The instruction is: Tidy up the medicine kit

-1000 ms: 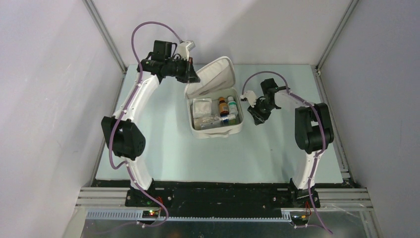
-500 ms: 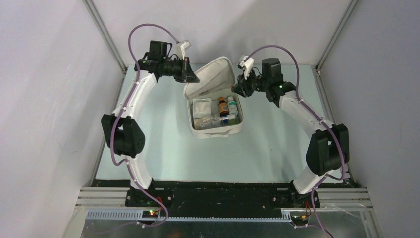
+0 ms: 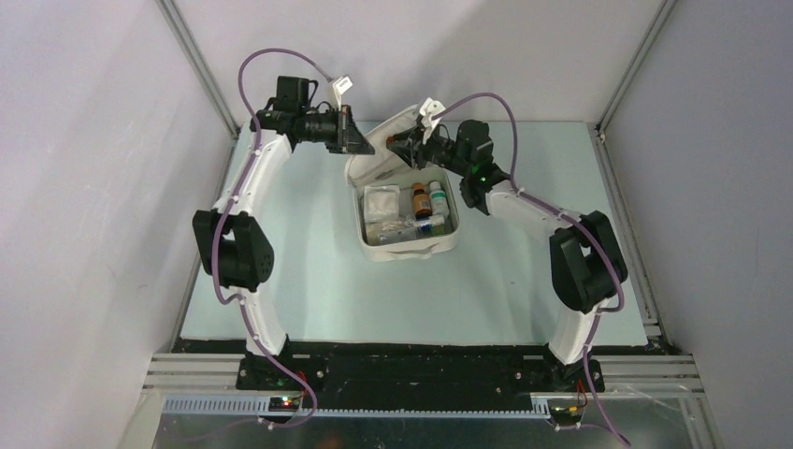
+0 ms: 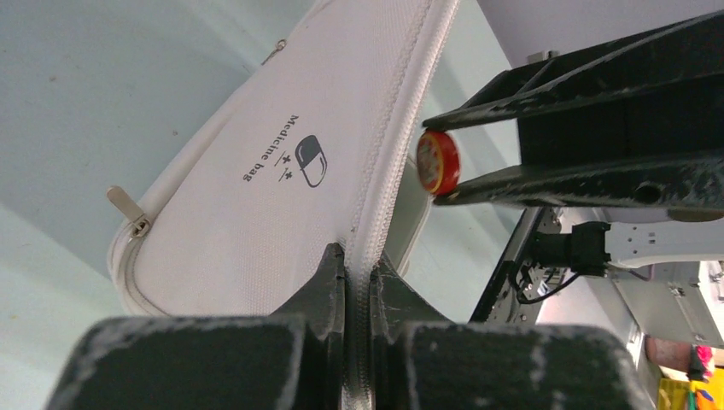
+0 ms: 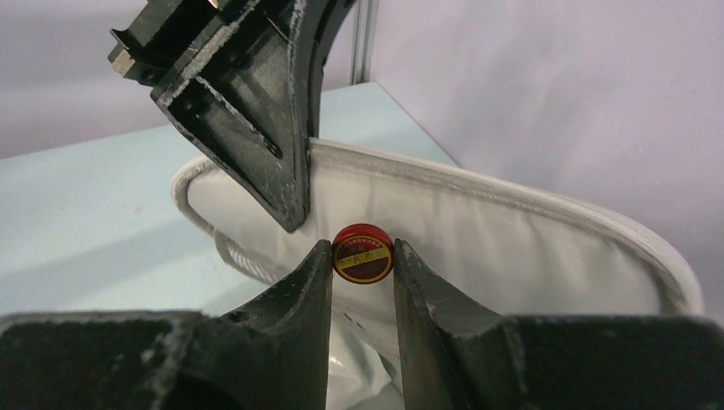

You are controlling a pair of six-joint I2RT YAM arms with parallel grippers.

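Note:
The medicine kit (image 3: 412, 250), a white zip case, lies open mid-table with its lid (image 3: 369, 169) tilted up at the back. My left gripper (image 3: 364, 146) is shut on the lid's zipper rim (image 4: 359, 260); the pill logo (image 4: 311, 160) shows on the lid's outside. My right gripper (image 3: 400, 146) reaches over from the right and is shut on a small round red tin (image 5: 363, 254). It holds the tin just in front of the lid's white lining (image 5: 521, 248). In the left wrist view the red tin (image 4: 438, 161) sits between the right fingers, just past the rim.
Inside the tray stand an orange-brown bottle (image 3: 422, 199) and a white bottle (image 3: 437, 195). Gauze pads (image 3: 381, 202) and flat packets (image 3: 404, 230) lie beside them. The left fingers (image 5: 248, 120) hang close beside the tin. Grey walls enclose the table.
The right arm swung from the kit's right side up and left to the raised lid, carrying the tin. The left gripper kept its hold on the lid rim, shifting slightly.

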